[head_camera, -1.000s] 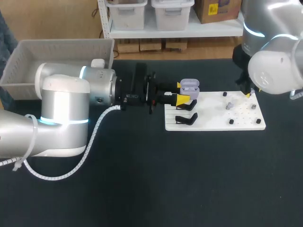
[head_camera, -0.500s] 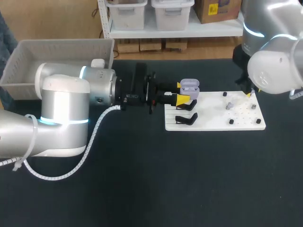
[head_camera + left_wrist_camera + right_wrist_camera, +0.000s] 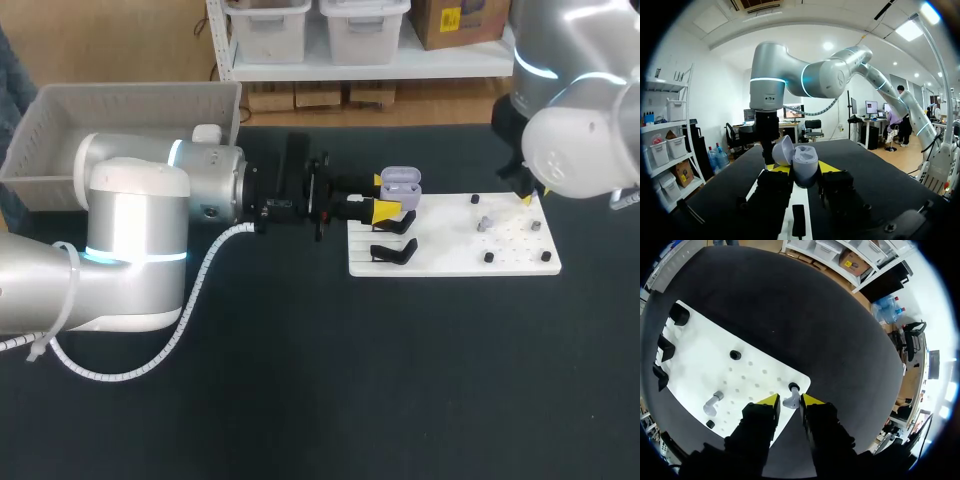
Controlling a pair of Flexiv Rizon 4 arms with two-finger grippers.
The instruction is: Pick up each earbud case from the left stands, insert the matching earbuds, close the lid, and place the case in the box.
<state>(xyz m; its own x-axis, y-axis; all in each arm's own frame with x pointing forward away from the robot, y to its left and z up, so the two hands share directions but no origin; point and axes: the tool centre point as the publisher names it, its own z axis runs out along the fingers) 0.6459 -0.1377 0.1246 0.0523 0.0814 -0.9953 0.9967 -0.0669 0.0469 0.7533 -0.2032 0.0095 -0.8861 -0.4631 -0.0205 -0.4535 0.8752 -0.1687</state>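
your left claw (image 3: 384,196) is clenched on the lavender earbud case (image 3: 401,183), lid open, at the nine o'clock edge of the white board (image 3: 450,262), just beside the black stands (image 3: 395,222). your right claw (image 3: 790,400) straddles a lavender earbud (image 3: 788,403) at the board's two o'clock corner; you can't tell whether it grips. a second earbud (image 3: 712,404) stands near. the box (image 3: 130,105) lies at the table's ten o'clock.

The lavender earbud case (image 3: 806,167) looks like smooth satin plastic, the white board (image 3: 455,262) is matt plastic, the table (image 3: 320,390) wears black felt-ish cloth, and the left arm (image 3: 130,215) is glossy silver.
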